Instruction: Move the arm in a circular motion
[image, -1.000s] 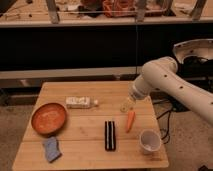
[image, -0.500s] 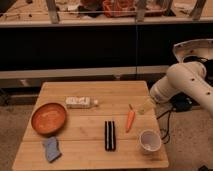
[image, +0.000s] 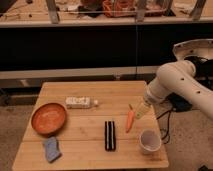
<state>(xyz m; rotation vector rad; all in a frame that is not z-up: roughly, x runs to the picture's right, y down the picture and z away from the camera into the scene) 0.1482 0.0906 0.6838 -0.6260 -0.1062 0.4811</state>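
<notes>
A: Bkgd: dark panel wall, cluttered shelf up top w/ an orange crate (image: 122, 7). In front, a rectangular table (image: 90, 91) of light wood, grain visible.

B: What's on it?

A: Round orange bowl (image: 48, 118), left. Blue sponge (image: 51, 149), soft-looking, front-left corner. Clear bottle (image: 80, 102) lying on its side. Flat black ribbed bar (image: 110, 135), center-front. Tapered carrot (image: 130, 119). White cup (image: 150, 141), upright, front-right.

B: And the arm?

A: The arm (image: 182, 82) is thick, smooth, white, w/ rounded joints. It enters from the right and slopes down-left over the table's right side. The gripper (image: 140, 112) is its pale-yellow tip, just beside the carrot's upper end and above the cup.

B: Touching the carrot?

A: Can't tell. Whether the gripper is released or clenched can't be told either; it's too small and blurry.

B: Anything cut off?

A: The arm's far segment runs off the right edge. Dark cables sit behind it, partly hidden.
</notes>
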